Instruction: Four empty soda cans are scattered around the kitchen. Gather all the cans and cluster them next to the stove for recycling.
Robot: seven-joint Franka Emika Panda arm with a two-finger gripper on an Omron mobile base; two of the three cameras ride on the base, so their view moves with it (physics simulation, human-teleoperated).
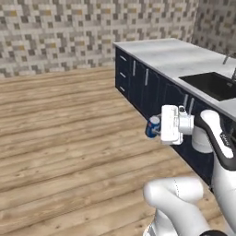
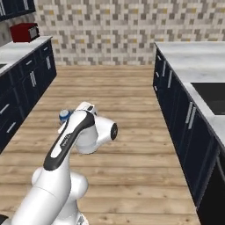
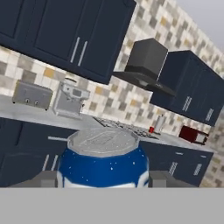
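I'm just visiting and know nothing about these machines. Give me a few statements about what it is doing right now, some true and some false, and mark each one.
1. The end effector is shut on a blue soda can. True.
2. The can is standing on the marble counter. False: it is carried in the air above the wood floor.
3. The can in its grip is red. False: it is blue with a silver top.
4. A sink is set into the counter beside the arm. True.
5. In the hand view, a range hood hangs on the tiled wall ahead. True.
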